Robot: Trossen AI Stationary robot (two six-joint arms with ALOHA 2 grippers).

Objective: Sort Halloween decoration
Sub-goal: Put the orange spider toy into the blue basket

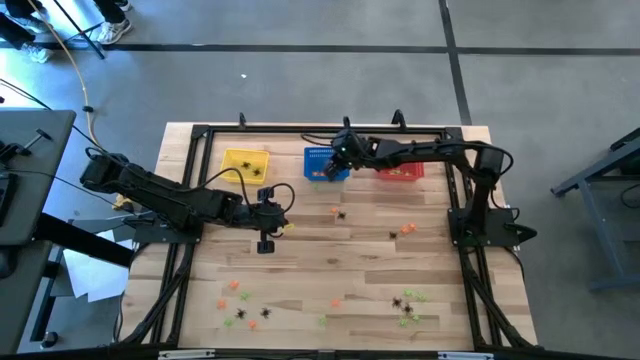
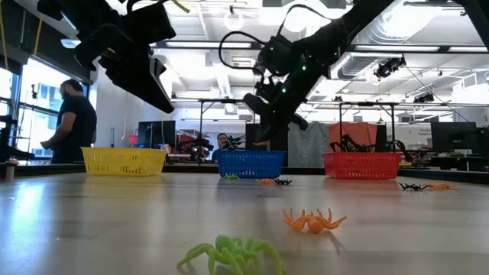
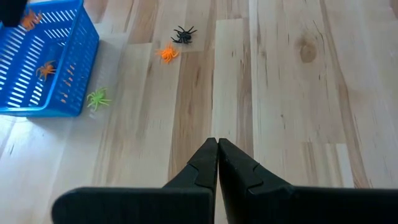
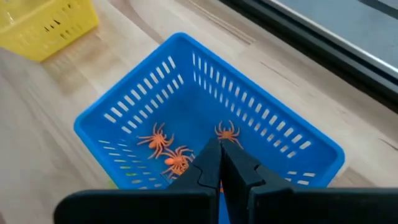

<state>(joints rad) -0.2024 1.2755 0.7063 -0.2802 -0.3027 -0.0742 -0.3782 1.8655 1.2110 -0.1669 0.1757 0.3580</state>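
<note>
Small plastic spiders, the Halloween decoration, lie scattered on the wooden table: an orange one (image 3: 166,53) next to a black one (image 3: 183,34), a green one (image 3: 97,98) beside the blue basket (image 1: 322,165), and clusters near the front edge (image 1: 240,305) (image 1: 408,302). At least four orange spiders (image 4: 155,140) lie in the blue basket (image 4: 249,106). My right gripper (image 4: 214,142) hangs shut above this basket's inside; whether anything sits between its fingers, I cannot tell. My left gripper (image 3: 217,142) is shut with nothing in it, above bare table left of centre (image 1: 284,222).
A yellow basket (image 1: 245,162) stands at the far left and a red basket (image 1: 400,172) at the far right of the blue one. Close to the low camera lie a green spider (image 2: 233,253) and an orange one (image 2: 313,221). People stand in the room beyond.
</note>
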